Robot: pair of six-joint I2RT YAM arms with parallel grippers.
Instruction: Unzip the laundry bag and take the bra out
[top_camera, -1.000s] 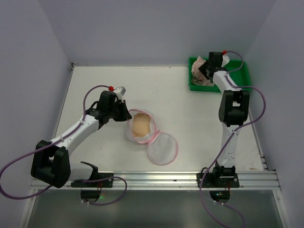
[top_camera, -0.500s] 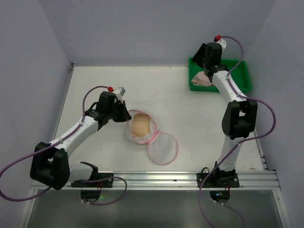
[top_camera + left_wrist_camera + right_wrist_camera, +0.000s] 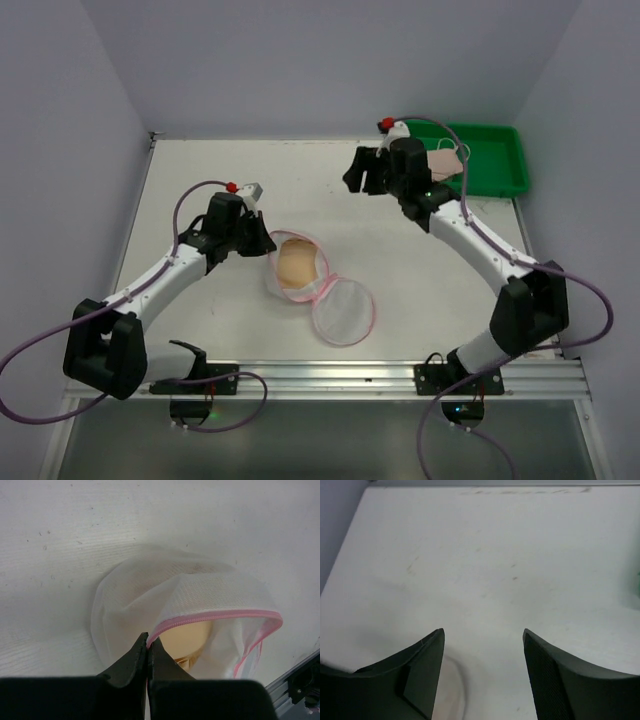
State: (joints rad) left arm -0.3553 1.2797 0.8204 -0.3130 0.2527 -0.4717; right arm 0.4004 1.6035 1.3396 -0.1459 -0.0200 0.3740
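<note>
The laundry bag (image 3: 298,270) lies unzipped mid-table, its round lid half (image 3: 343,312) flopped open toward the front. A beige padded bra cup (image 3: 297,262) shows inside it. My left gripper (image 3: 263,243) is shut on the bag's pink zipper rim at its left side. In the left wrist view the gripper (image 3: 148,640) pinches the pink trim, with white mesh (image 3: 175,587) and the beige cup (image 3: 187,637) beyond it. My right gripper (image 3: 358,180) hangs open and empty above the far table. In the right wrist view the gripper (image 3: 483,632) has bare table between its fingers.
A green tray (image 3: 495,180) stands at the far right corner with a pale pink garment (image 3: 448,160) in it, partly hidden by the right arm. A blurred pale round edge (image 3: 451,690) shows low in the right wrist view. Walls close the left, back and right sides.
My right arm has swung left from over the green tray to above the far middle of the table, leaving the pink garment in the tray. My left gripper and the bag have not moved.
</note>
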